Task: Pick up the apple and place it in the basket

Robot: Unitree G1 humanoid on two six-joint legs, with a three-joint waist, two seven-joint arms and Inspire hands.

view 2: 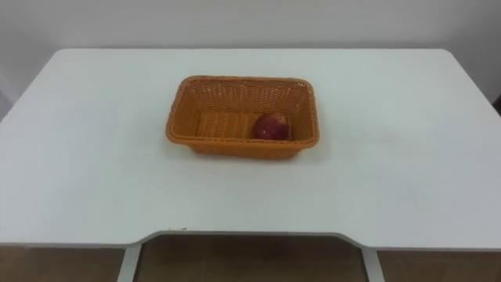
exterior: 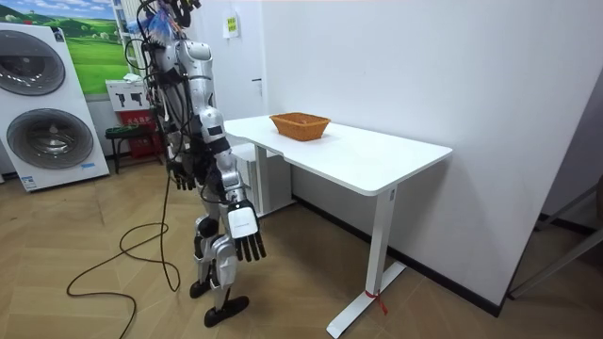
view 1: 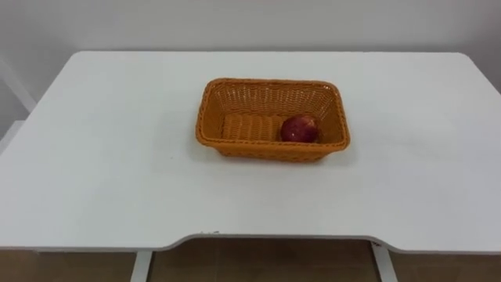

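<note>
Red and round, the apple lies inside the orange wicker basket, toward 4 o'clock on its floor and close to the front wall. The basket holds that apple alone and sits upright near the middle of the white table. Bare tabletop spreads wide at 9, 3 and 6 o'clock, out to the rounded corners and the curved cut-out in the near edge. I stand at that edge. My right hand and left hand hang at my sides below the tabletop, fingers loose and apart, holding nothing.
</note>
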